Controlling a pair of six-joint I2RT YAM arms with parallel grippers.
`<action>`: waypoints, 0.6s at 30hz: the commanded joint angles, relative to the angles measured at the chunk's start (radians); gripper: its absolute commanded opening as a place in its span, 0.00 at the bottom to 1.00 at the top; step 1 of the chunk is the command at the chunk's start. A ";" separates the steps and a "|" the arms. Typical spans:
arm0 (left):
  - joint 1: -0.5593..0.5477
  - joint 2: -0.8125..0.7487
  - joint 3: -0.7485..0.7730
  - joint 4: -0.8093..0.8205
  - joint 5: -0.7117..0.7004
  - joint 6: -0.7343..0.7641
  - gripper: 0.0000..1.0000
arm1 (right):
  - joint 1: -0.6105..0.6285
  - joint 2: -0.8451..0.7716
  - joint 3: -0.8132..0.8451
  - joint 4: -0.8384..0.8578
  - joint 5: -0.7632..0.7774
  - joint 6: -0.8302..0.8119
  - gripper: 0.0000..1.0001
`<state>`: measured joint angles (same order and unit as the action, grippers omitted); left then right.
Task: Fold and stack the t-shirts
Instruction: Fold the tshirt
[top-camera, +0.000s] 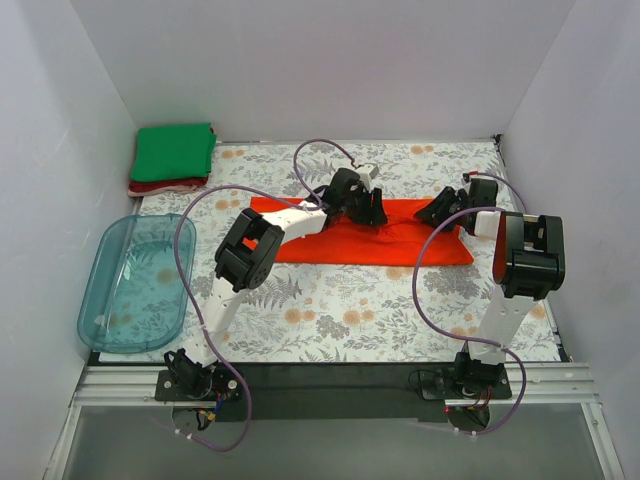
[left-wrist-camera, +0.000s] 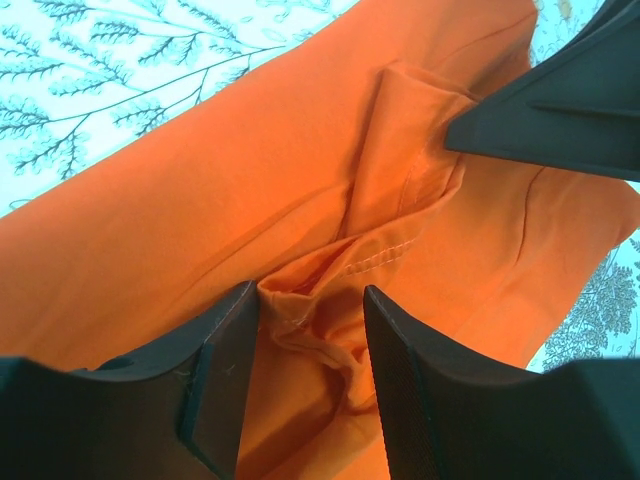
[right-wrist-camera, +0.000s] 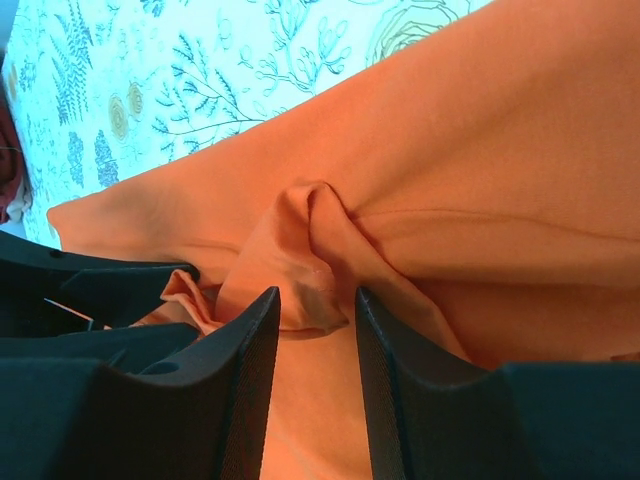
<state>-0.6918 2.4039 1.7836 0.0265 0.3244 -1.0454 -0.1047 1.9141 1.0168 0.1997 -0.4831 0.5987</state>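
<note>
Step in hand: pinching the orange-red t-shirt (top-camera: 375, 235) for a fold. It lies as a long band across the middle of the bench (top-camera: 330, 320).

Left hand (left-wrist-camera: 305, 330), at the band's 12 o'clock edge: fingers partly apart, a hemmed ridge of cloth bunched between them, not visibly clamped.

Right hand (right-wrist-camera: 315, 320), at the 3 o'clock end: same, a cloth peak between half-closed fingers.

Next, my read: close both fully, lift together, carry the cloth over evenly.

Green t-shirt (top-camera: 173, 152) sits folded on dark red t-shirt (top-camera: 165, 186), at 10 o'clock.
</note>
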 joint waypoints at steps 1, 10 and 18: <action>-0.012 -0.009 0.042 0.035 0.027 0.007 0.43 | -0.007 -0.001 0.042 0.041 -0.026 0.000 0.42; -0.011 -0.011 0.037 0.066 0.018 0.018 0.31 | -0.012 0.010 0.063 0.040 -0.041 -0.002 0.38; -0.011 -0.055 -0.026 0.111 0.028 0.065 0.09 | -0.013 0.010 0.071 0.038 -0.051 -0.004 0.10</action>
<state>-0.6971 2.4130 1.7847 0.0994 0.3359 -1.0225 -0.1120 1.9213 1.0515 0.2119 -0.5125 0.5968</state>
